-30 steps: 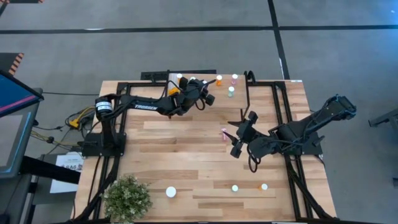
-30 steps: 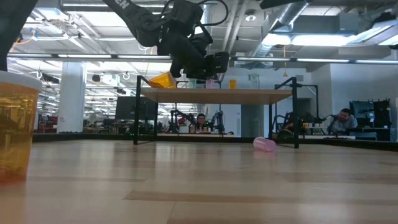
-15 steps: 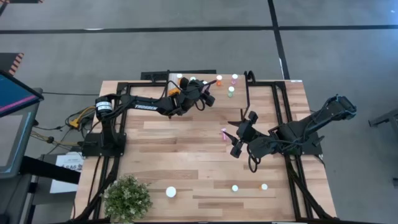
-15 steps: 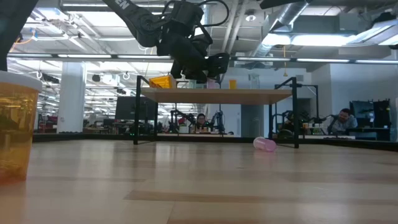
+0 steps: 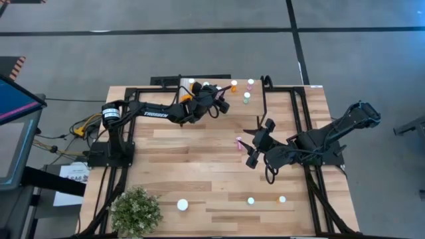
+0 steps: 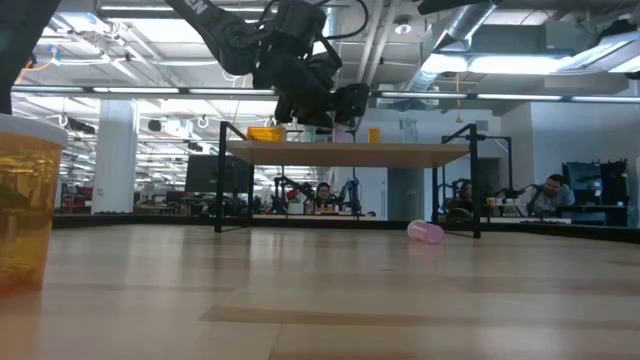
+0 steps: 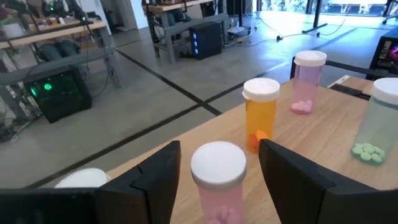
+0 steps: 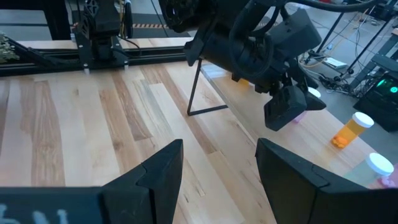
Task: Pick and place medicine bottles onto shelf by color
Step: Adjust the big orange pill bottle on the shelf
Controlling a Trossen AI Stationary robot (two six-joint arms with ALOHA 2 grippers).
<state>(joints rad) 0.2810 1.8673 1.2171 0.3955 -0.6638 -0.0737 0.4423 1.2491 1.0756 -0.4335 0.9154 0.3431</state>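
On the shelf (image 5: pixel 232 109) at the table's far side stand several medicine bottles: an orange one (image 7: pixel 261 121), a pink one (image 7: pixel 308 81) and a green one (image 7: pixel 379 127). Another pink bottle (image 7: pixel 217 180) with a white cap stands upright on the shelf between the fingers of my open left gripper (image 5: pixel 220 101); a gap shows on each side of the cap. My right gripper (image 5: pixel 255 143) hangs open over the middle of the table, beside a pink bottle (image 5: pixel 239 141) that lies on its side on the tabletop.
Near the table's front edge stand a large white-capped bottle (image 5: pixel 182 205), a small green one (image 5: pixel 251 200) and a small orange one (image 5: pixel 281 198). A potted plant (image 5: pixel 136 211) sits at the front left corner. Black frame rails (image 5: pixel 299 126) run along both sides.
My left gripper has opened over the shelf without moving away, and the pink bottle stands upright between its fingers. My right arm has kept still.
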